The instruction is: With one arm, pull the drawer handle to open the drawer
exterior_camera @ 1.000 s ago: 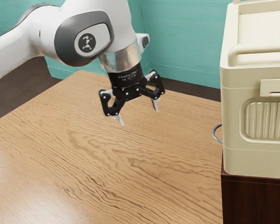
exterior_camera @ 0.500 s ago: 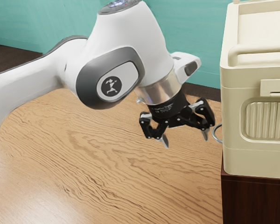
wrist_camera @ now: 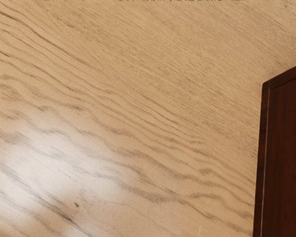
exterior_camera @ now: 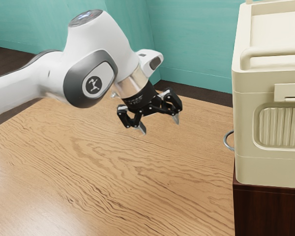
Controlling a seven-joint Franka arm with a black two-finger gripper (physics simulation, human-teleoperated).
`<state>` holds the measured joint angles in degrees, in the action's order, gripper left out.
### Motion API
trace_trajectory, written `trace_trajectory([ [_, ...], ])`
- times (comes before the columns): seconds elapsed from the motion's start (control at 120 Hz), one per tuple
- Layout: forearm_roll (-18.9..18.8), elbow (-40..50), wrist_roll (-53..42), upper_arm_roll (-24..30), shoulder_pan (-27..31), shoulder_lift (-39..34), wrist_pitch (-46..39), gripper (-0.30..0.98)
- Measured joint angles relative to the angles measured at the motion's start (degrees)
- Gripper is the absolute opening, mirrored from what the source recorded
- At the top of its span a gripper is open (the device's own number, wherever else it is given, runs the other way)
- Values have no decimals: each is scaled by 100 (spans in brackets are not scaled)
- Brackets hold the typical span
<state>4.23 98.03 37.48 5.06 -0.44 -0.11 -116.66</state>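
Note:
My gripper [exterior_camera: 160, 127] hangs above the wooden table in the exterior view, tilted, its fingers spread wide with nothing between them. Off toward the exterior view's right, a curved metal handle [exterior_camera: 227, 141] sticks out from the side of a cream box-like unit [exterior_camera: 243, 132]. A wide gap separates the gripper from the handle. The unit's face bearing the handle is turned away, so whether a drawer there stands open is hidden.
The cream unit rests on a dark brown wooden stand [exterior_camera: 265, 211], whose dark edge and surface [wrist_camera: 286, 158] are also in the wrist view. The wooden table [exterior_camera: 113, 182] spreads below the arm. A teal wall [exterior_camera: 196, 44] rises behind.
My gripper moved toward the handle, then drew back toward the exterior view's left, ending slightly right of its first position. It stayed open. The handle and cream unit look unmoved.

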Motion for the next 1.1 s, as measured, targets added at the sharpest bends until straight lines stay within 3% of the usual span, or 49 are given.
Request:
trace_trajectory([
  [0.283, 11, -114, -333, 28, 63, 311, -232, 68],
  [0.517, 16, -187, -453, 48, -392, 547, -559, 67],
  [1.1, 9, -836, -603, 289, -416, 1289, -948, 67],
])
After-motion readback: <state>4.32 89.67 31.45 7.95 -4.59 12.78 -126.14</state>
